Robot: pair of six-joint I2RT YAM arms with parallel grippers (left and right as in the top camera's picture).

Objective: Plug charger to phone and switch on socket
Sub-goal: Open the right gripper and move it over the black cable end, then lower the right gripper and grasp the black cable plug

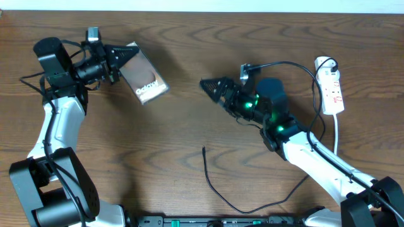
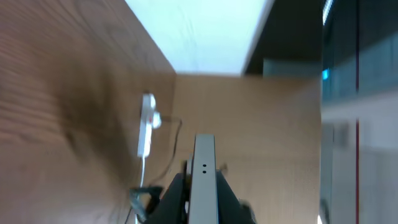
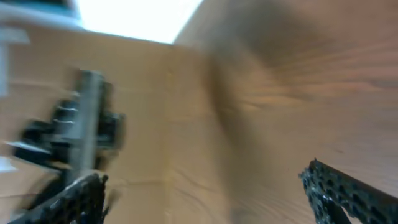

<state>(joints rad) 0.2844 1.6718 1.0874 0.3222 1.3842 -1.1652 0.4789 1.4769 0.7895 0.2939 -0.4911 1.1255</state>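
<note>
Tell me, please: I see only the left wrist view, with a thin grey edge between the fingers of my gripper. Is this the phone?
Observer: Yes. The overhead view shows its face: the left gripper is shut on one short end of the glossy dark flat phone, which has white "Galaxy" lettering.
Operator: Is the charger already in the other gripper?
Observer: No. The thin black charger cable lies on the brown wooden table. Its small plug tip lies loose, apart from the right gripper, which is open and empty.
</note>
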